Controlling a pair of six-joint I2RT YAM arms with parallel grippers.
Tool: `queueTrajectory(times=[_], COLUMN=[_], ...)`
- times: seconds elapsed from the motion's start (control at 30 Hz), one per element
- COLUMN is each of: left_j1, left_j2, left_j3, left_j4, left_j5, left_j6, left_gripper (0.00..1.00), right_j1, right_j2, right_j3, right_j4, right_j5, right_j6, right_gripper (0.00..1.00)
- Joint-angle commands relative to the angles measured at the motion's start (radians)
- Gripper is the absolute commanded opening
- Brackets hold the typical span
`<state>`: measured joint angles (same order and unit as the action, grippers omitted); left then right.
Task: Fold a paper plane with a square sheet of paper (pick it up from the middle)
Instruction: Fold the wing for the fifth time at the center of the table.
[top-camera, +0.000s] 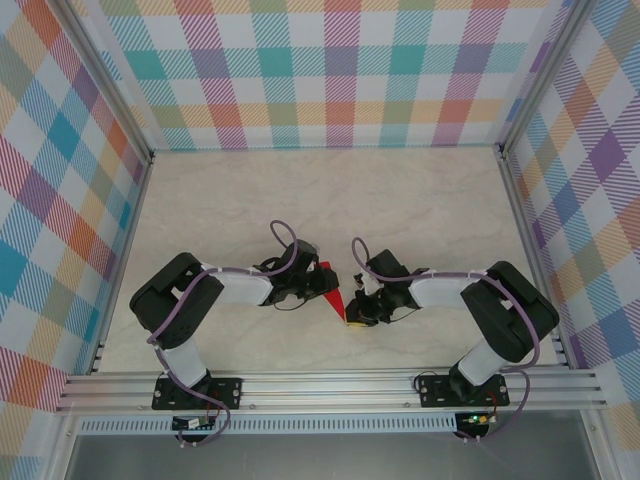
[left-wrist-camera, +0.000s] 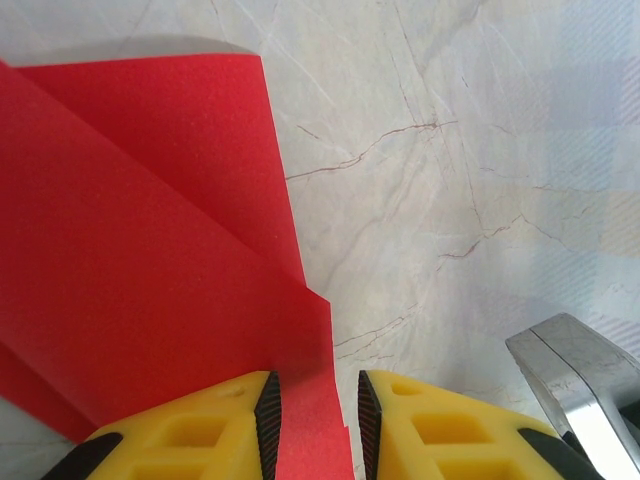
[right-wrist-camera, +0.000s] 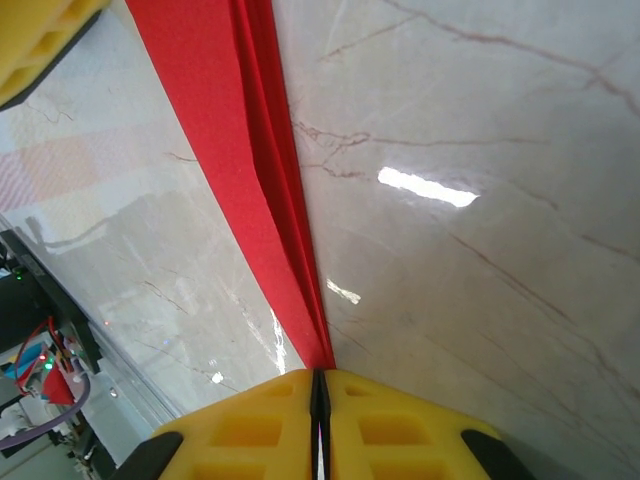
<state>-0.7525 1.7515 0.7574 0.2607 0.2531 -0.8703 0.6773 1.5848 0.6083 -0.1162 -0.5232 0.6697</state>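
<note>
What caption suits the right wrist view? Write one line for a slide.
The right gripper pinches the pointed end of a folded bright red paper sheet with a pale marble-patterned tabletop behind.

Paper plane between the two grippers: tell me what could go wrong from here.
1. The right gripper pinches the paper plane only at its narrow tip, jaws shut; a pull could tear it or let it slip out.
2. The left gripper has its jaws apart with layered paper in the gap; closing there might crumple the layers or shift the fold.
</note>
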Motion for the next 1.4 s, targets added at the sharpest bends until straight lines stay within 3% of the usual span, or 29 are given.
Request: queueTrajectory(times=[0.0,0.17,0.4,0.7,1.0,1.37], left_j1=[-0.025,-0.024,-0.025,-0.025,-0.024,-0.025], left_j2=[0.084,0.088,0.092,0.090,0.089,0.094], left_j3=[-0.007,-0.003,-0.006,-0.005,-0.002,0.005], left_j4=[-0.067,-0.071,-0.074,-0.077,-0.079,-0.090], left_j5=[0.002,0.006,0.009,0.014,0.012,0.008], left_j6=[0.007,0.011,0.016,0.017,0.017,0.017], left_gripper=[0.30,0.29,0.29,0.29,0.29,0.29], right_j1=[0.025,0.030,0.024,0.007,0.007,0.008], right_j2=[0.009,-0.037,-0.154,0.011,0.132,0.051], right_j3=[-0.001,0.034,0.094,0.155,0.105,0.006], right_j4=[-0.185,-0.231,-0.145,0.039,0.072,-0.001], right_j5=[0.060,0.098,0.062,0.051,0.043,0.026], right_j6=[-0.042,-0.044,0.028,0.143,0.142,0.077], right_gripper=[0.11,0.10,0.11,0.10,0.10,0.10])
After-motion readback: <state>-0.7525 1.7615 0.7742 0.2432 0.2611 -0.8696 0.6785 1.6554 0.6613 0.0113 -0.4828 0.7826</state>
